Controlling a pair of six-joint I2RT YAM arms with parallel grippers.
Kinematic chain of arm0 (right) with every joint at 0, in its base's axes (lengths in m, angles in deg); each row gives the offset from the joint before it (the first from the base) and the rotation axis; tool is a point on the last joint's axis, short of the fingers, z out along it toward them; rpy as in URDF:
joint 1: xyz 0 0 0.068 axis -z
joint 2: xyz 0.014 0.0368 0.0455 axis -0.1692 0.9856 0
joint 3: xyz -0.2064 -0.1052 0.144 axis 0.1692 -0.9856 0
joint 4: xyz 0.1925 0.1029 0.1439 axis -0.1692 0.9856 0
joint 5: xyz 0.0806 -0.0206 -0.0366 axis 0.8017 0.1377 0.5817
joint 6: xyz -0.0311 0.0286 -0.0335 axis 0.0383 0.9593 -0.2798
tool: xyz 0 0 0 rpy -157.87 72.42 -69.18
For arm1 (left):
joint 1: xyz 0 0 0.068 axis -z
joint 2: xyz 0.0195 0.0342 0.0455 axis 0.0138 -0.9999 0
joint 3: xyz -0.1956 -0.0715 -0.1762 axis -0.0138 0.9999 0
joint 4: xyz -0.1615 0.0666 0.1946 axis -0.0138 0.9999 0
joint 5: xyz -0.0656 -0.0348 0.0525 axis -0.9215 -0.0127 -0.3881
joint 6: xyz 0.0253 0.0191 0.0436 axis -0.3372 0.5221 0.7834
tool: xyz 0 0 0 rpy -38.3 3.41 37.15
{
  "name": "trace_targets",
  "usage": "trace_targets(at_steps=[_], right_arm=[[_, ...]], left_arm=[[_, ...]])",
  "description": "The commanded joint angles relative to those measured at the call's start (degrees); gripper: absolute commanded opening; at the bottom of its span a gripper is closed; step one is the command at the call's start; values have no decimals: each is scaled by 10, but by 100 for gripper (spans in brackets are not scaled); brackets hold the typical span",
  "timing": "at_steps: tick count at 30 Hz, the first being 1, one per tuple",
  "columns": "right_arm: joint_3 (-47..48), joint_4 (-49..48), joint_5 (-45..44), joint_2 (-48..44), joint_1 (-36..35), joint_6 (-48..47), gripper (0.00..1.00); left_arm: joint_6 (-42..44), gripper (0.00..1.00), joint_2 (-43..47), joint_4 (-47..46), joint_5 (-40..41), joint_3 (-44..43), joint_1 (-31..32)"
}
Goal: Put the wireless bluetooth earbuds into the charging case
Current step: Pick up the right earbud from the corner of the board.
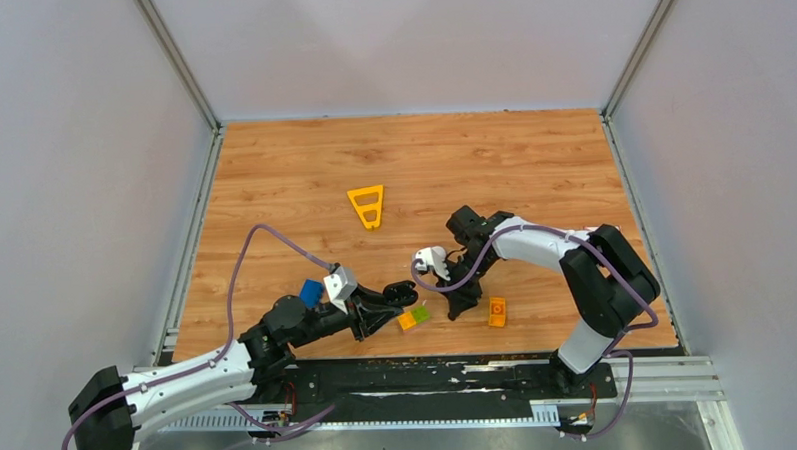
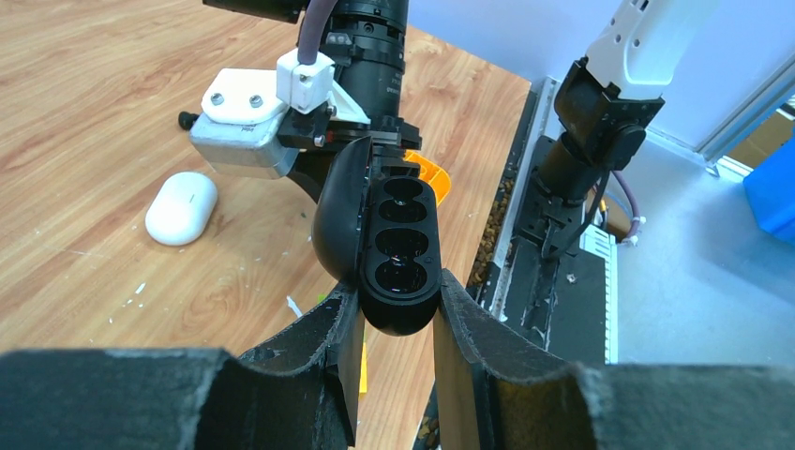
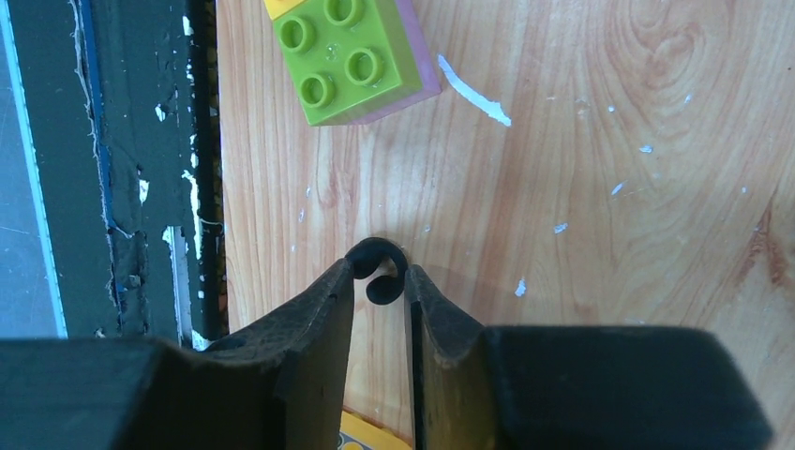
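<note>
My left gripper (image 2: 398,300) is shut on the lower end of a glossy black clamshell charging case (image 2: 403,234). The case is open and held above the table, and its dark wells look empty. In the top view the left gripper (image 1: 392,303) is low centre. My right gripper (image 3: 380,281) is shut on a small black hooked earbud (image 3: 375,258) just above the wood. In the top view the right gripper (image 1: 464,303) is to the right of the left one. A smooth white oval case (image 2: 181,208) lies closed on the table. No other earbuds are in view.
A yellow-green brick (image 1: 414,318) (image 3: 361,56) and an orange brick (image 1: 497,312) lie near the grippers. A yellow triangle piece (image 1: 367,206) lies mid-table. A blue block (image 1: 311,292) sits by the left wrist. The black rail at the table's near edge (image 3: 141,187) is close to the right gripper.
</note>
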Motion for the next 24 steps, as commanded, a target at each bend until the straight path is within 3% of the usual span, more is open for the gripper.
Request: trace_targets(at_steps=[1,24], right_arm=[[0,11,19,-18,-3,-18,26],[45,2,21,27,-4,-10,28]], left_arm=[[7,0,-1,-10,2,-11,4],[9,0,18,11,5,-13,4]])
